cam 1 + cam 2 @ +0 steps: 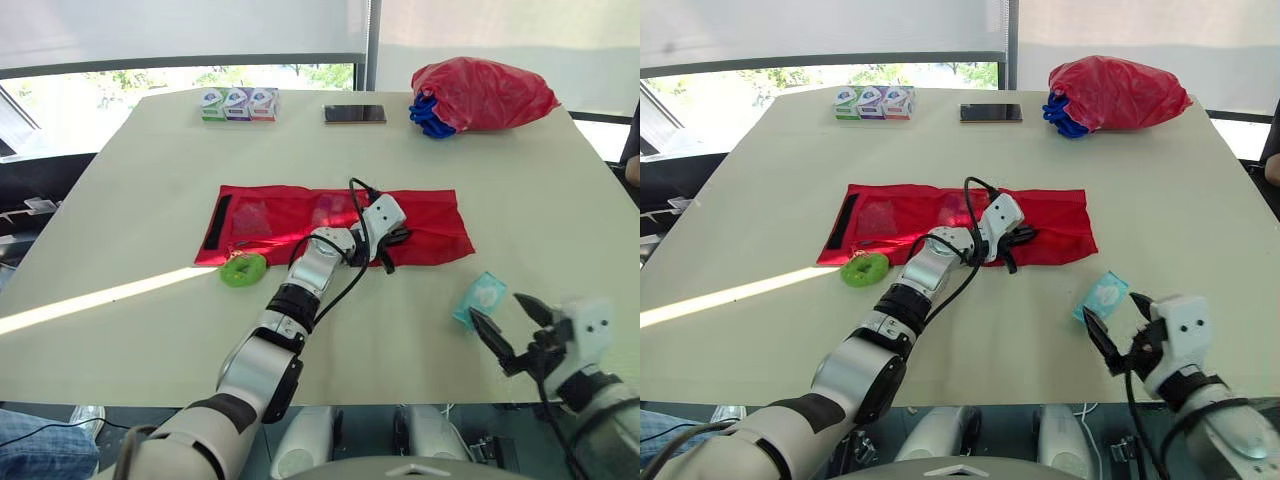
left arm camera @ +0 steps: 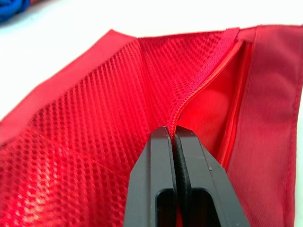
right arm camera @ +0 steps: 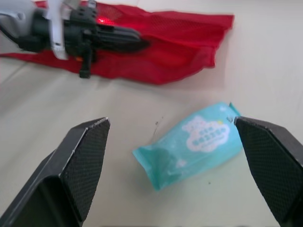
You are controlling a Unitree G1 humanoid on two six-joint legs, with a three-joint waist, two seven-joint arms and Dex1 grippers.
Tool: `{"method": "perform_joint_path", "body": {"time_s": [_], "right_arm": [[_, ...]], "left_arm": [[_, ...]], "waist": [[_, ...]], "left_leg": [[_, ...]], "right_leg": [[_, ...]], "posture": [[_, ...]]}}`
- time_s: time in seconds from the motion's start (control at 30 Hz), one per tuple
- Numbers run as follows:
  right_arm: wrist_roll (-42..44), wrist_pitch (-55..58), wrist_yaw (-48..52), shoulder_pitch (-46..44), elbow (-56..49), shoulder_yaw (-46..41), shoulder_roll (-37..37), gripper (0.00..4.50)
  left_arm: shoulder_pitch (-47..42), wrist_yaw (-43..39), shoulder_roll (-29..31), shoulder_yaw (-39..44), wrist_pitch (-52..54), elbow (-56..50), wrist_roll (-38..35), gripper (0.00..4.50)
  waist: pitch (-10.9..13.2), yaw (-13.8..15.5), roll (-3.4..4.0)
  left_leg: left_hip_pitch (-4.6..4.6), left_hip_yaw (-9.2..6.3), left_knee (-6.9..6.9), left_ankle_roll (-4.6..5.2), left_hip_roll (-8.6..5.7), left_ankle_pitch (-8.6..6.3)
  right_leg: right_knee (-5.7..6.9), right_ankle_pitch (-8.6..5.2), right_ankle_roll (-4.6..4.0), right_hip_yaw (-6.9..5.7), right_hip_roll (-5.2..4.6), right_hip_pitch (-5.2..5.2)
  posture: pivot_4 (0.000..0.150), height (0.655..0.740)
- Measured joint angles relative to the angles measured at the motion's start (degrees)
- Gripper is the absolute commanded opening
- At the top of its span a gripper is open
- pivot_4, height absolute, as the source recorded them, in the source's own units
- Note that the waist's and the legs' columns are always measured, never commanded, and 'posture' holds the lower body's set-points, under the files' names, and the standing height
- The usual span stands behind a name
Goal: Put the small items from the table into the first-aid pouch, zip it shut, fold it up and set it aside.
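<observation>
Right gripper (image 1: pixel 496 310), spread wide, is hovering above the teal packet (image 3: pixel 191 142); it should probably be closing across the narrow width, while left gripper (image 2: pixel 173 132) is pinching the pouch (image 1: pixel 270 215) zipper edge.

My left arm stretches forward, and its tool (image 2: pixel 171 135) is closed tight, both fingers pinching the zip edge of the red pouch (image 2: pixel 85 113). My right tool (image 1: pixel 497 308) hangs nearer me, off to the left tool's right, fingers spread wide and gripping nothing.
</observation>
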Motion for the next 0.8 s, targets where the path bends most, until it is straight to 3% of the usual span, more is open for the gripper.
{"method": "perform_joint_path", "body": {"time_s": [0.1, 0.33, 0.63, 0.8], "right_arm": [[-2.60, 6.37, -9.01, -3.82, -0.06, 3.50, 5.03, 4.50], [-6.77, 8.97, -14.58, -9.48, 3.94, 10.18, 11.01, 4.50], [-10.34, 7.02, -13.88, -9.53, 6.69, 10.86, 12.00, 0.14], [-10.59, 6.76, -9.71, -8.49, 6.22, 9.29, 7.55, 0.06]], "left_arm": [[0.03, -0.48, 0.13, -0.23, 0.29, -0.26, -0.07, 0.02], [0.03, -1.41, 0.18, -1.19, -0.18, -0.29, -0.08, 0.02], [0.02, -1.71, 0.30, -1.34, -0.62, -0.29, -0.09, 0.00], [0.02, -2.28, 0.32, -1.40, -0.76, -0.29, -0.37, 0.00]], "waist": [[-0.01, -0.07, 0.01], [-0.02, -0.14, 0.05], [-0.02, -0.17, 0.05], [-0.01, -0.14, 0.06]], "left_leg": [[0.01, -0.02, -0.01, -0.01, -0.01, 0.01], [0.03, -0.01, -0.01, -0.01, -0.02, 0.01], [0.06, -0.01, -0.01, 0.00, -0.04, 0.01], [0.04, -0.02, 0.00, 0.00, -0.07, 0.01]], "right_leg": [[-0.02, 0.01, 0.01, -0.01, 0.02, 0.00], [-0.01, 0.01, 0.01, -0.02, 0.07, 0.00], [-0.01, 0.01, 0.02, -0.02, 0.09, 0.01], [-0.02, 0.01, 0.03, -0.03, 0.08, 0.04]], "posture": [[0.150, 0.7400], [0.150, 0.7400], [0.150, 0.7400], [0.150, 0.7400]]}}
